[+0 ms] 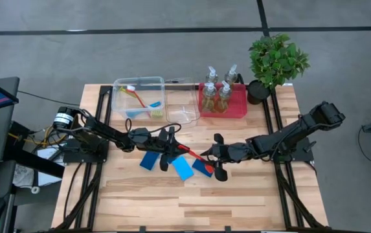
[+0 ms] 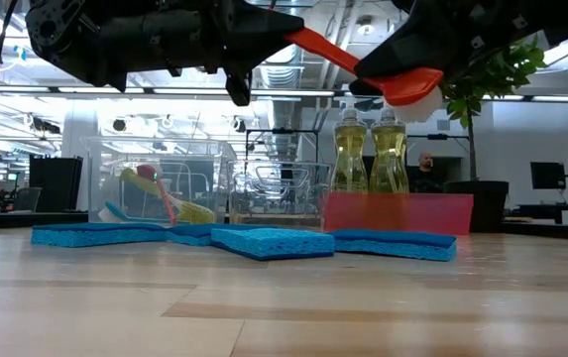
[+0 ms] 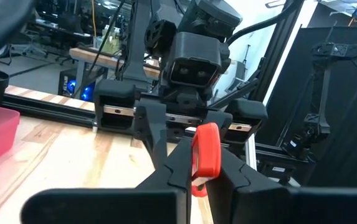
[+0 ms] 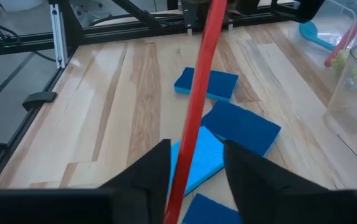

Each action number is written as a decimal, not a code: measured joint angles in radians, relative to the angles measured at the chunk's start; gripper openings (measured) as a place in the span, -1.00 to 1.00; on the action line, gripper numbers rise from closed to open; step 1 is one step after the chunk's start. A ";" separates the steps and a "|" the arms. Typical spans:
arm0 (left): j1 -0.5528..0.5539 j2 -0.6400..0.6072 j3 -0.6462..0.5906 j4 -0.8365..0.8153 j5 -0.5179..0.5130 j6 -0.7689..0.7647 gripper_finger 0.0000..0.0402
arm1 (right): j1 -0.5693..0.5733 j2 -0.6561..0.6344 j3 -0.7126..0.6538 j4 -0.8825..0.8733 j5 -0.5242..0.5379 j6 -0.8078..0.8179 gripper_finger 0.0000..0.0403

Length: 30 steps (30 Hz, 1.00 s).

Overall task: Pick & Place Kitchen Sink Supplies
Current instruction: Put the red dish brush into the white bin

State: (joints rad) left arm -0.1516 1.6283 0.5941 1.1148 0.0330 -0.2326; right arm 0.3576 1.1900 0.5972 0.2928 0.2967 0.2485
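Mid-air handoff of red brush [image 1: 190, 154]: left gripper [image 1: 170, 147] clenched on its handle; right gripper [image 1: 216, 157] released, fingers apart; next, right clears away.

front table [image 1: 191, 200]: free | centre: sponges [image 1: 182, 168] | rear: bins [image 1: 140, 97], tray [image 1: 224, 107]

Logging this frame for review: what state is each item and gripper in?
Red brush: in the air between both grippers.
Left gripper: shut on the red brush.
Right gripper: open around the red brush.
Sponges: flat on the table.
Pump bottles: upright in red tray.
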 joint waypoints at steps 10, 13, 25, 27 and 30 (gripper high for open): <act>0.000 0.000 0.000 -0.030 -0.002 0.016 -0.89 | 0.000 0.000 0.000 0.118 0.019 -0.068 0.12; 0.002 0.000 0.000 -0.036 -0.002 0.018 -0.89 | 0.000 0.000 0.000 0.132 0.019 -0.075 0.15; 0.050 -0.088 -0.002 -0.178 -0.003 0.018 -0.89 | 0.017 -0.091 0.000 0.055 0.021 -0.076 -0.02; 0.060 -0.137 -0.002 -0.226 -0.003 0.029 -0.85 | 0.029 -0.114 0.000 0.030 0.022 -0.076 -0.05; 0.071 -0.229 -0.002 -0.305 -0.008 0.070 -0.81 | 0.048 -0.126 0.000 0.020 0.022 -0.076 -0.10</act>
State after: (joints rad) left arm -0.0806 1.3993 0.5926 0.8098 0.0254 -0.1625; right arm 0.4061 1.0645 0.5972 0.3127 0.3183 0.1722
